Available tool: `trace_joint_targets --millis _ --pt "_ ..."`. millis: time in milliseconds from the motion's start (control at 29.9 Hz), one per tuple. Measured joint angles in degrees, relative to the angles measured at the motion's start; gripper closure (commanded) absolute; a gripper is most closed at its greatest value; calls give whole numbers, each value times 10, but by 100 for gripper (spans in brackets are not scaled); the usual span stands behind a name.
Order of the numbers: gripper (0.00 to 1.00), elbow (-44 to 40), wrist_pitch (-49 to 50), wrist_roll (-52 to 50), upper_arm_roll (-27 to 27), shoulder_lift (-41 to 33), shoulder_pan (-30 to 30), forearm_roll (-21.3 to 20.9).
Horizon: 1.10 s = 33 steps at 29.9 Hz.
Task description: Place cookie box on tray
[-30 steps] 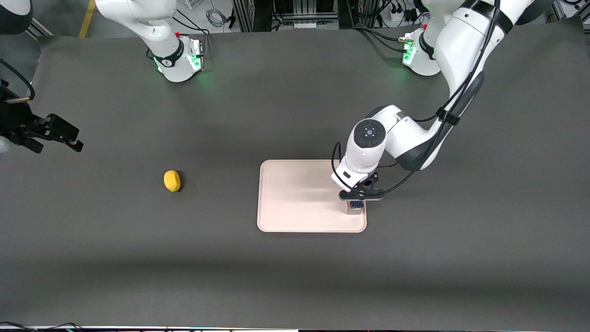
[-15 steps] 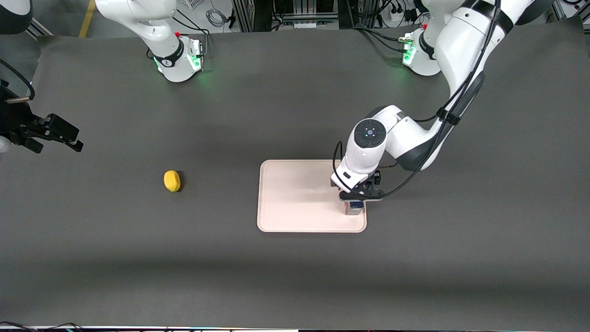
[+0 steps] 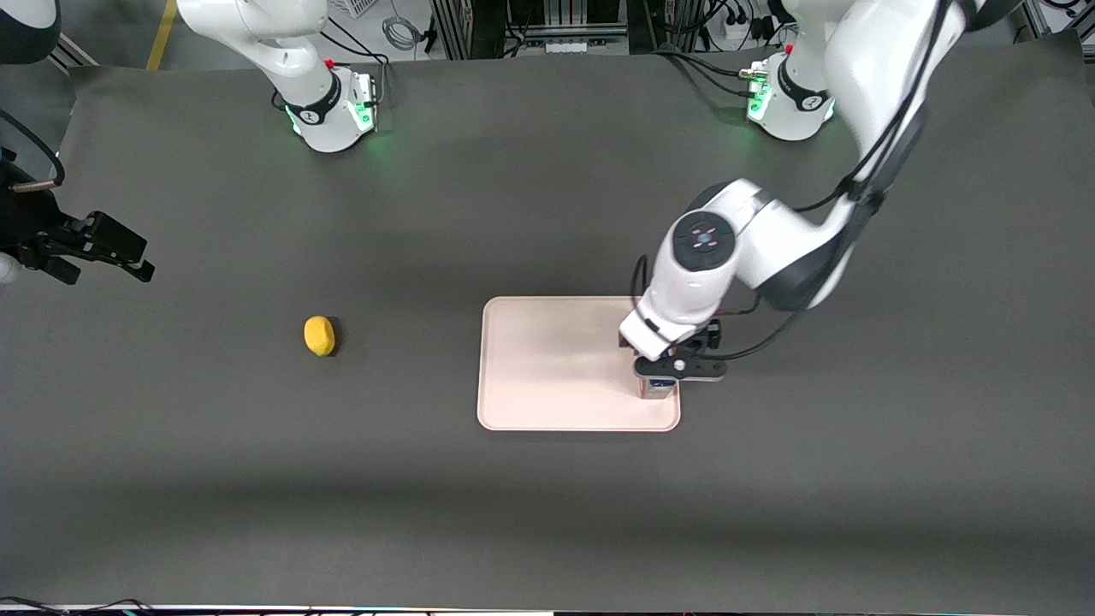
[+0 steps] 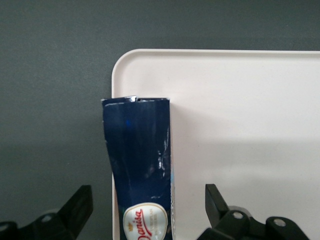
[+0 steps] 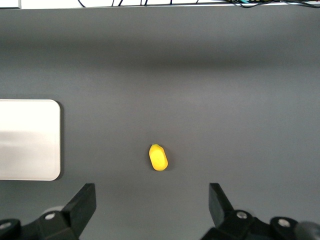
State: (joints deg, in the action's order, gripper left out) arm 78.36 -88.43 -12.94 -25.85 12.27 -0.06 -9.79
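A: Cookie box (image 4: 141, 175) position?
B: On the tray (image 3: 556, 368), along the edge at the working arm's end, against the rim.
A: Tool (image 4: 150, 220)?
B: Above the box, fingers (image 4: 77, 205) spread wide, clear of both sides, holding nothing.
A: Else on the worktop (image 3: 547, 513)?
B: Yellow lump (image 3: 319, 335), well apart toward the parked arm's end.

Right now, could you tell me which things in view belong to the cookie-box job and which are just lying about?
Belonging to the job:
- cookie box, lying at the tray's edge near a corner
- tray, pale pink
- left claw, open, fingers either side of the box without touching it

Just lying about:
- yellow lump, on the table toward the parked arm's end
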Motion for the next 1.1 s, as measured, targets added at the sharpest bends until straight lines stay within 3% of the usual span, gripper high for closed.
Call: trace_joint_targets --millis 201,401,802,1103 --pt "0 -12 54 89 107 -57 2 58" --pt "0 3 84 109 176 -94 7 74" --pt "0 164 -18 107 205 -166 6 76" --pt "0 195 -44 95 204 -169 0 78"
